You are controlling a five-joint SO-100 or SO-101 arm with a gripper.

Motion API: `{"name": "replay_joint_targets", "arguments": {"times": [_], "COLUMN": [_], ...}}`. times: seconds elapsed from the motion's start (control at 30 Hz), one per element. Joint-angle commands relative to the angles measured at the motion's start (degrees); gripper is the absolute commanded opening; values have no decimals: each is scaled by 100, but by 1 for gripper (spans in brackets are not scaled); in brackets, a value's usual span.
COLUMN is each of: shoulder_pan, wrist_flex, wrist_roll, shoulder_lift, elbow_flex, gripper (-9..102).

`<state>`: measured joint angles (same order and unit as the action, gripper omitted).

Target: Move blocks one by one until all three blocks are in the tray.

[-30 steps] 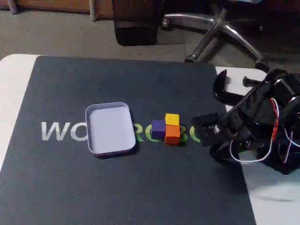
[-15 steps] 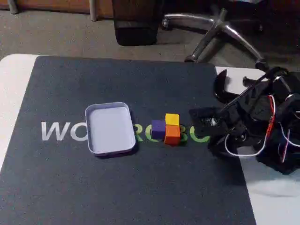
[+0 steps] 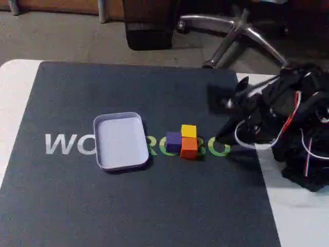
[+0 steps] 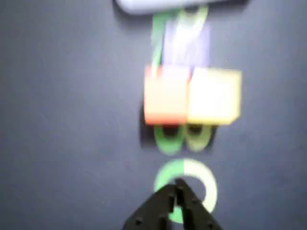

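Three blocks sit touching on the dark mat, right of the tray: purple (image 3: pixel 174 140), yellow (image 3: pixel 188 130) and orange (image 3: pixel 189 147). The pale lavender tray (image 3: pixel 104 154) lies left of them with nothing in it. My gripper (image 3: pixel 218 100) hovers blurred above the mat, to the right of the blocks and apart from them. In the wrist view its black fingertips (image 4: pixel 177 184) meet, holding nothing. Ahead of them lie the orange block (image 4: pixel 165 96) and the yellow block (image 4: pixel 214 96), with the purple block (image 4: pixel 188 44) behind and the tray's rim (image 4: pixel 158 5) at the top edge.
A dark mat (image 3: pixel 77 206) with white and green lettering covers most of the white table (image 3: pixel 300 221). A black clamp (image 3: pixel 241 95) and the arm's base with loose wires (image 3: pixel 303 139) stand at the right. An office chair base (image 3: pixel 241 31) is on the floor behind.
The gripper has risen from low over the mat beside the blocks and now sits higher and farther back. The blocks and the tray have not moved.
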<state>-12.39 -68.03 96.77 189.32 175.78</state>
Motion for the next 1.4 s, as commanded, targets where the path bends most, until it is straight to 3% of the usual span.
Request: {"name": "replay_joint_targets", "arguments": {"times": [0.0,0.2,0.43,0.63,0.9,1.37], "shoulder_pan": [290,800,1143,677,-88,-606], "wrist_flex": [-615,-1441,-1986,-2329,-2250,-765], "wrist_roll": [-325,-1011,-2408,-3322,-2874,-1107], "shoulder_lift": [18,-1178,-4948,-7418,-8130,-5792], "elbow_flex": [-1081,-2856,-5880,-7646,-7471,-4421], "gripper": [-7,-8,-8,-8,-8,-8]}}
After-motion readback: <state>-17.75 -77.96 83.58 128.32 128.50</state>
